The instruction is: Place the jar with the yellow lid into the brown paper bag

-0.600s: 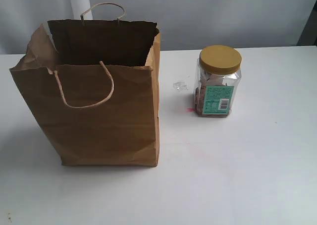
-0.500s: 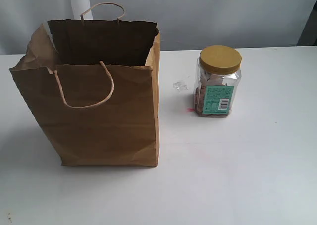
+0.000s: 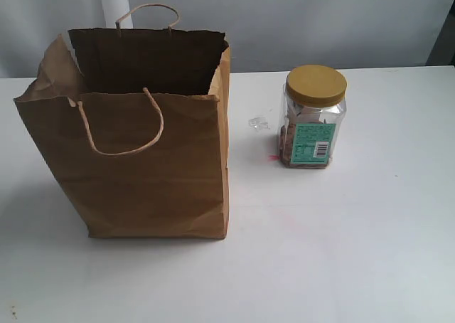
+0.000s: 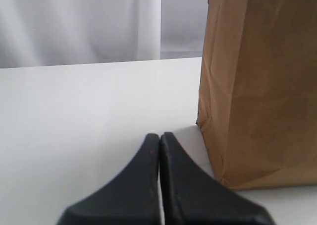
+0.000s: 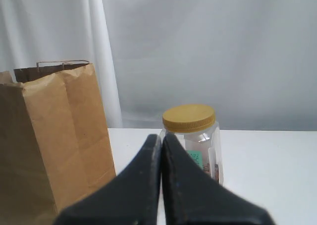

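Looking past my right gripper (image 5: pixel 161 137), pressed together and empty (left gripper (image 4: pixel 159 136) too, low beside the brown paper bag (image 4: pixel 257 86)), the yellow-lidded jar (image 5: pixel 195 136) stands upright on the table (image 3: pixel 341 252), right of the bag and not touching it. Bag's open on top. Grab not begun yet, I reckon: next I'd spread the right gripper and reach around the jar.

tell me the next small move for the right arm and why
Probably open the right gripper: its jaws are shut, and it faces the yellow-lidded jar, which stands upright and untouched on the table beside the brown paper bag.
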Available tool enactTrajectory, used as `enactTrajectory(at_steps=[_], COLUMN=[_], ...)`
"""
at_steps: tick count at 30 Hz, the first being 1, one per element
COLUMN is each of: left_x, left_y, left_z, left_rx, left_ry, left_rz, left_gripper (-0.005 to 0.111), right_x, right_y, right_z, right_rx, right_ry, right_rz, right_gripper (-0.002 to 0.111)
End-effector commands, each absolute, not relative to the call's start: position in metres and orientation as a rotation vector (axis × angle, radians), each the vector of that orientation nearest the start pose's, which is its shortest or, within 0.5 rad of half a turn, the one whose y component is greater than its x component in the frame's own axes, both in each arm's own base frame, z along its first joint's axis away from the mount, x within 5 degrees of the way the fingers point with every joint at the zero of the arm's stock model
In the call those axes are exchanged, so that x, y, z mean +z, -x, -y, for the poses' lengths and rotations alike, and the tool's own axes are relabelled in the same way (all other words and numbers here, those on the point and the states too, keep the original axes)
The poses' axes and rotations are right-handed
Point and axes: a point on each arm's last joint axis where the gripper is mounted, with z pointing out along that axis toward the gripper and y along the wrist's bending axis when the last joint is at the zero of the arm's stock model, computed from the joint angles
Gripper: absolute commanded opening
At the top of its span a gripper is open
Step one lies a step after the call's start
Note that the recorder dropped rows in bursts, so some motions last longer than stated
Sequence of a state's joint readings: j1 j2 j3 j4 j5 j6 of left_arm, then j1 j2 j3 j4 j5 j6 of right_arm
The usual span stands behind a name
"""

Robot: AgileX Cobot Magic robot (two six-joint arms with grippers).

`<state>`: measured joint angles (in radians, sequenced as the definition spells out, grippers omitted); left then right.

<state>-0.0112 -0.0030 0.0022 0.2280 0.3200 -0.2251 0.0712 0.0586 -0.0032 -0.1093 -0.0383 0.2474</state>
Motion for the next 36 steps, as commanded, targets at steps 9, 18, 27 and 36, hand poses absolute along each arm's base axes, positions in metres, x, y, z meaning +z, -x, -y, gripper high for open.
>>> enactTrajectory(at_steps=[9, 18, 27, 36], left_x=[0.186, 0.186, 0.186, 0.186], left_y=[-0.054, -0.054, -0.054, -0.054], left_z=[-0.005, -0.005, -0.005, -0.005], left_rx=[0.038, 0.038, 0.038, 0.038], left_ry=[0.048, 0.048, 0.048, 0.048], left_rz=[-1.786, -1.786, -1.786, -1.786], left_gripper=[0.001, 0.001, 0.001, 0.001], right_x=[0.219, 0.221, 0.283, 0.344], right_y=[-0.060, -0.060, -0.061, -0.110], right_z=[-0.005, -0.005, -0.002, 0.000], right_rx=[0.165, 0.156, 0.153, 0.065], right_ry=[-0.029, -0.027, -0.073, -0.135], right_rz=[-1.441, -1.455, -1.537, -1.982], right_gripper=[0.000, 0.000, 0.000, 0.000])
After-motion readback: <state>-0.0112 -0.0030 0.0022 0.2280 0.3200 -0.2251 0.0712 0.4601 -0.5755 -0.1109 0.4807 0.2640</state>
